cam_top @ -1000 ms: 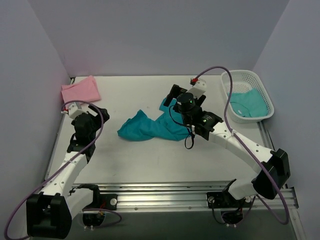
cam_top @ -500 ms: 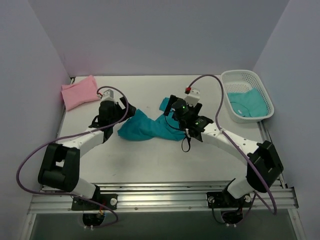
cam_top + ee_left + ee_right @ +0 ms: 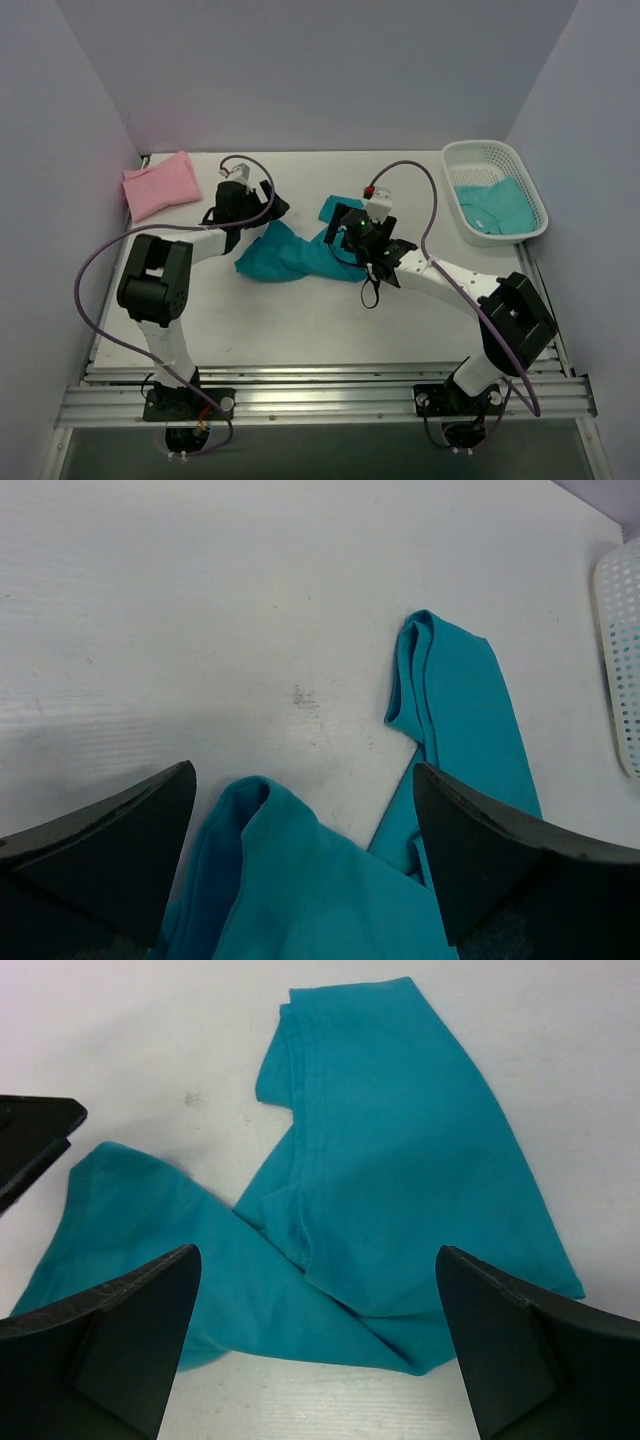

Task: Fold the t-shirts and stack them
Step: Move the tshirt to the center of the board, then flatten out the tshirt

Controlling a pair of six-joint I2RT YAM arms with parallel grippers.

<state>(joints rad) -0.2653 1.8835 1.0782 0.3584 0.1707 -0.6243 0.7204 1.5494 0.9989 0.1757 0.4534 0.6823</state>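
A crumpled teal t-shirt [image 3: 295, 255] lies mid-table, with one part running back toward the far side. My left gripper [image 3: 272, 208] is open and empty, hovering at the shirt's far-left corner. In the left wrist view the cloth [image 3: 300, 890] lies between the open fingers [image 3: 110, 850]. My right gripper [image 3: 338, 228] is open and empty over the shirt's right part; the cloth [image 3: 390, 1160] spreads beneath its fingers [image 3: 540, 1350]. A folded pink t-shirt [image 3: 160, 183] lies at the far left corner. Another teal t-shirt [image 3: 495, 205] lies in the basket.
The white mesh basket [image 3: 480, 148] stands at the far right; its wall shows at the right edge of the left wrist view [image 3: 625, 630]. The left gripper's finger [image 3: 30, 1140] shows at the left of the right wrist view. Purple walls enclose the table.
My left arm has swung from the table's left edge to the shirt's far-left corner. My right gripper has lowered over the shirt. The shirt has not moved.
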